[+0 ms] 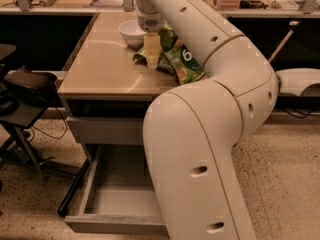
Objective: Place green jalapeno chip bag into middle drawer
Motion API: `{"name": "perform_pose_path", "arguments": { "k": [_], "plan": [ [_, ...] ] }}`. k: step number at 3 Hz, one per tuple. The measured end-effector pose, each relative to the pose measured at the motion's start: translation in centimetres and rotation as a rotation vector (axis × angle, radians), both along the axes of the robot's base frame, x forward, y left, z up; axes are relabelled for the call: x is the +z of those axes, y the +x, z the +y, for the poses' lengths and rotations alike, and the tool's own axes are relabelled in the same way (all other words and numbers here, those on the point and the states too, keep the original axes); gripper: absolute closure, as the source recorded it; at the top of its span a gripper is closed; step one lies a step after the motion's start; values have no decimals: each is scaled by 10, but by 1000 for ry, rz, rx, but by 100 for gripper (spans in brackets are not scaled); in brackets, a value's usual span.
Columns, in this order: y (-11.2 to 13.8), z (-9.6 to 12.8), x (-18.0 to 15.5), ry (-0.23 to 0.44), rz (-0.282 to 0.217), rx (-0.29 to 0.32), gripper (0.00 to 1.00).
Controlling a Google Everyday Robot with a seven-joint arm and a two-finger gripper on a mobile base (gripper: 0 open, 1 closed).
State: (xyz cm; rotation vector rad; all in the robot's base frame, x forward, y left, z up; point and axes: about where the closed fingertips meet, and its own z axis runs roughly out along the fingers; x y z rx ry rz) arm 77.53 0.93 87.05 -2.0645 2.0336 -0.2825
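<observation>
The green jalapeno chip bag (167, 38) lies crumpled on the tan table top (105, 69), behind and partly under my gripper (151, 59). A brighter green bag with a white "6" (186, 64) lies just to the right of it. The gripper points down at a slight tilt and sits on or just above the bags, at their left edge. The middle drawer (120, 196) is pulled open low in front of the table, and its grey floor is bare. My arm hides the drawer's right side.
A white bowl (131, 32) stands on the table just behind and left of the gripper. A closed grey drawer front (102, 130) sits above the open drawer. A dark chair or stand (25, 86) is left of the table. A counter with clutter runs along the back.
</observation>
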Motion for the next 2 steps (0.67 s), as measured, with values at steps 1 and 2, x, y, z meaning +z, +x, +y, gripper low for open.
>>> {"name": "perform_pose_path", "arguments": {
  "k": [1, 2],
  "plan": [
    [46, 11, -53, 76, 12, -28, 0],
    [49, 13, -56, 81, 4, -27, 0]
  ]
}}
